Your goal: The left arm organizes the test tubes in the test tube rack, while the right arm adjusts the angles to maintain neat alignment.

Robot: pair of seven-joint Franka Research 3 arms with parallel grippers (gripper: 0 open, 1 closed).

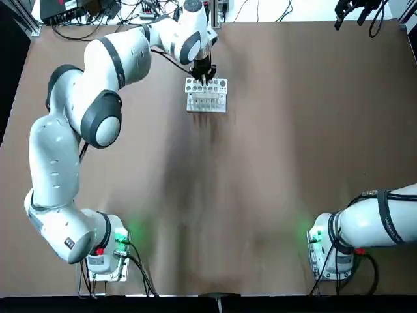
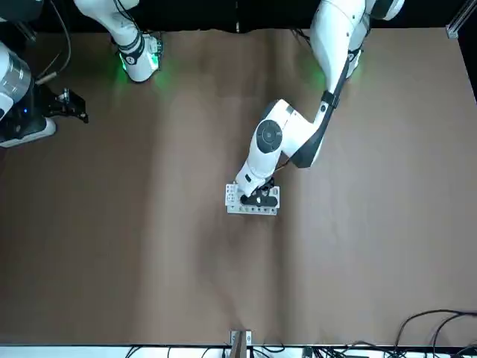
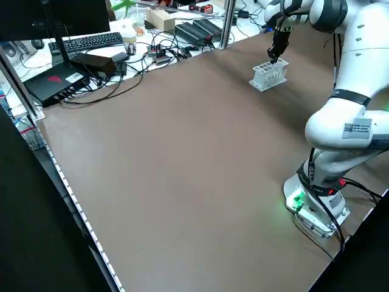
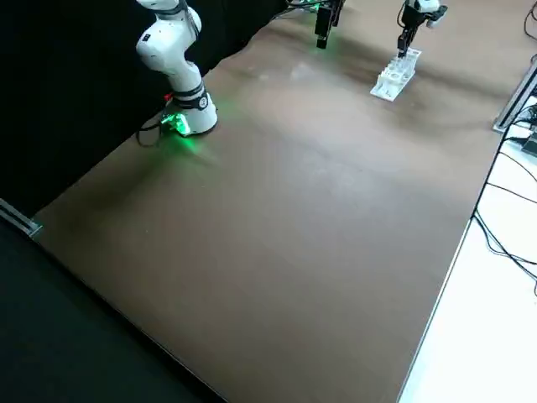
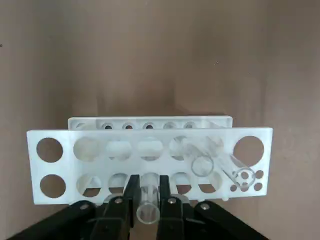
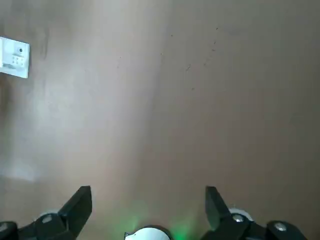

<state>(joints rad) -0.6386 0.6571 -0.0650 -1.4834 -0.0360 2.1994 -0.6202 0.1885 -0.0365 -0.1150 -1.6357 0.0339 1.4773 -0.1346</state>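
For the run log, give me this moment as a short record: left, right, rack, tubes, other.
left: pincer closed on a clear tube at the rack
right: pincer open and empty, away from the rack
rack: white test tube rack, upright on the brown table, far side from the arm bases
tubes: two more, both leaning in the rack
other: keyboard beyond the table

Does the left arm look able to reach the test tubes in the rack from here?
Probably yes: the left gripper is already at the rack, one tube between its fingers, and nothing visible blocks it.
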